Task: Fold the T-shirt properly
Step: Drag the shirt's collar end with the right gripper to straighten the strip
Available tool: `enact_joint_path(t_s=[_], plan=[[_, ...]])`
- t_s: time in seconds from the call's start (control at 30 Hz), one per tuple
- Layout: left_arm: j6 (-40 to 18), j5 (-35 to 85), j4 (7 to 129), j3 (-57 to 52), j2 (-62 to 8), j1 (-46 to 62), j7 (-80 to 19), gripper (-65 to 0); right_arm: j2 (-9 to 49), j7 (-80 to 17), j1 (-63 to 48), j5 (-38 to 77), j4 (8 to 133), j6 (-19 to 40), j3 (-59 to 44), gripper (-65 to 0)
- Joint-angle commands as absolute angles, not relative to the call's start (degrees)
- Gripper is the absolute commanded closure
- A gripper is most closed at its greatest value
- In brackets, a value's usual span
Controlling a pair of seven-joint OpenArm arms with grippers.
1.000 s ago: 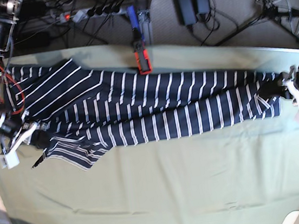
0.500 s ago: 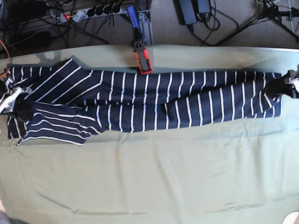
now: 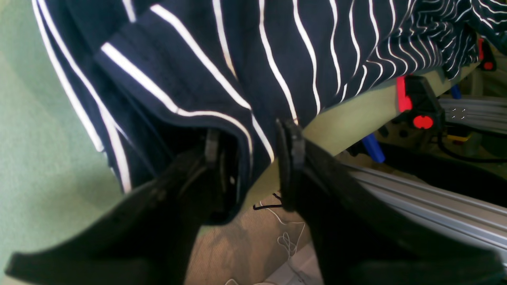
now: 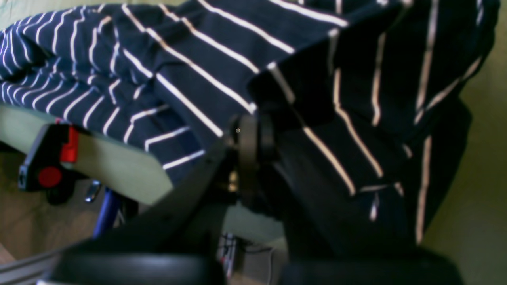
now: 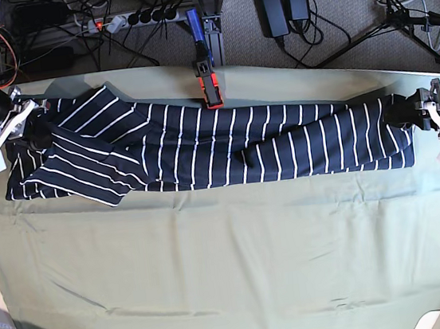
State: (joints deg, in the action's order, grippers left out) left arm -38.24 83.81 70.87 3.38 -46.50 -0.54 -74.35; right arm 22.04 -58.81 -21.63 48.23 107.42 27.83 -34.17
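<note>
The T-shirt (image 5: 226, 148), dark navy with thin white stripes, lies as a long narrow band across the far half of the table. My right gripper (image 5: 35, 127) is at its left end and is shut on a bunched fold of the T-shirt (image 4: 198, 59); in the right wrist view the right gripper (image 4: 255, 134) pinches the cloth. My left gripper (image 5: 398, 110) is at the right end. In the left wrist view the left gripper (image 3: 249, 142) has its jaws apart, and the hem of the T-shirt (image 3: 277, 47) hangs loosely between them against one finger.
The pale green tablecloth (image 5: 233, 267) covers the table. A red and black clamp (image 5: 209, 85) grips the far edge just behind the shirt, and the same kind of clamp (image 3: 420, 107) shows in the left wrist view. Cables, a power strip and stand legs lie on the floor beyond.
My right gripper has carried the shirt's left end from the near side toward the far edge. The left gripper has opened its jaws on the right hem.
</note>
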Motion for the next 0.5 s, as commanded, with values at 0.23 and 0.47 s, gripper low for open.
enact_joint_path(t_s=[0.23, 0.47], plan=[[-40.0, 85.0, 71.6, 2.9, -47.9, -1.4, -73.0, -23.1, 23.0, -59.3, -22.9, 44.9, 108.2, 30.4, -34.8, -24.8], [-40.0, 85.0, 71.6, 2.9, -48.0, -1.4, -73.3, -23.1, 23.0, -57.7, -21.1, 46.3, 109.5, 30.2, -37.7, -32.5]])
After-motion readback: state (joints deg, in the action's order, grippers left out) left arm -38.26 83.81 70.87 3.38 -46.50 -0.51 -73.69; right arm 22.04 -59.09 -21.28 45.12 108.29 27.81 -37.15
